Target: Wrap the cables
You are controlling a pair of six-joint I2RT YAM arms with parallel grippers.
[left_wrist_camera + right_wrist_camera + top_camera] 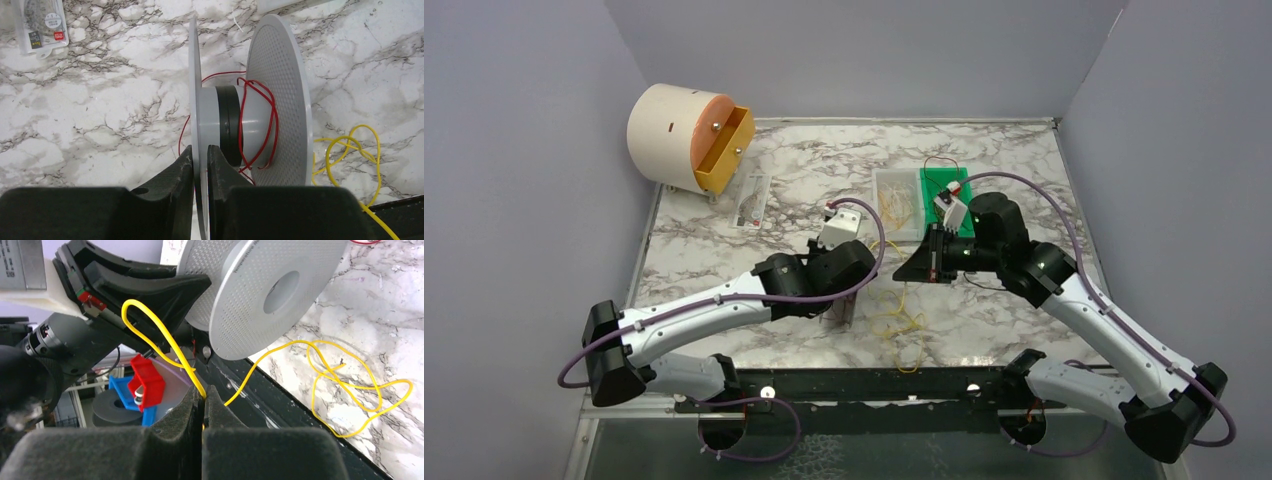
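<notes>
A grey spool [277, 85] stands on edge on the marble table, with a thin red cable [271, 117] looped loosely round its hub. My left gripper [200, 150] is shut on the spool's near flange, one finger on each side of it. My right gripper [203, 390] is shut on a yellow cable [165, 337], which arcs up from the jaws. The rest of that cable lies in loose loops [350, 390] on the table beside the spool [270, 295]. In the top view these loops [899, 325] lie between the two arms, with the right gripper [912, 268] above them.
A white drum with a yellow drawer [686, 135] stands at the back left, with a clear packet [752, 200] next to it. A clear tray of yellow cables [896, 205] and a green board [946, 185] lie at the back centre. The table's black front rail [874, 385] runs close by.
</notes>
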